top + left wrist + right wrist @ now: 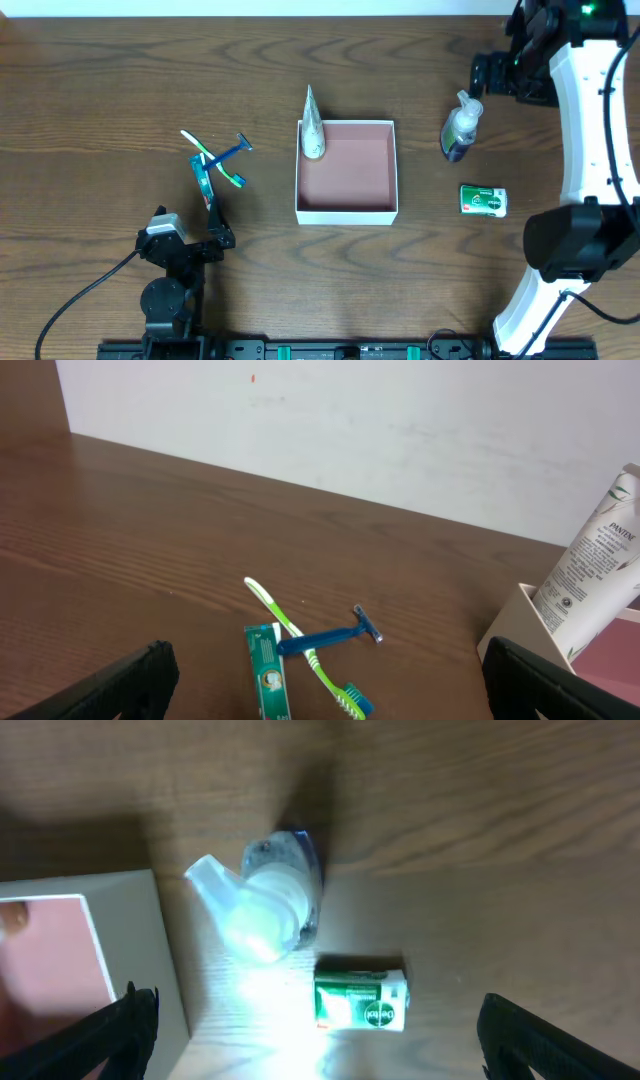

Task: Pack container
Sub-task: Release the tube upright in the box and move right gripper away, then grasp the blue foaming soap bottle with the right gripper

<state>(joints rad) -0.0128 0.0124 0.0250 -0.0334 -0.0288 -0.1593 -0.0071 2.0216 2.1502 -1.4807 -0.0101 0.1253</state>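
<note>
Cardboard container [346, 211], square and shallow, on grained wood table [100, 80].

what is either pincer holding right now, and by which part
Nothing is held: the left pincer and the right pincer both stand open and empty.

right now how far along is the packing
Done: only the white tube leans in a corner of the container. In hand: nothing; left gripper and right gripper are open. Left: pump bottle, green box, toothbrush, razor, toothpaste.
</note>
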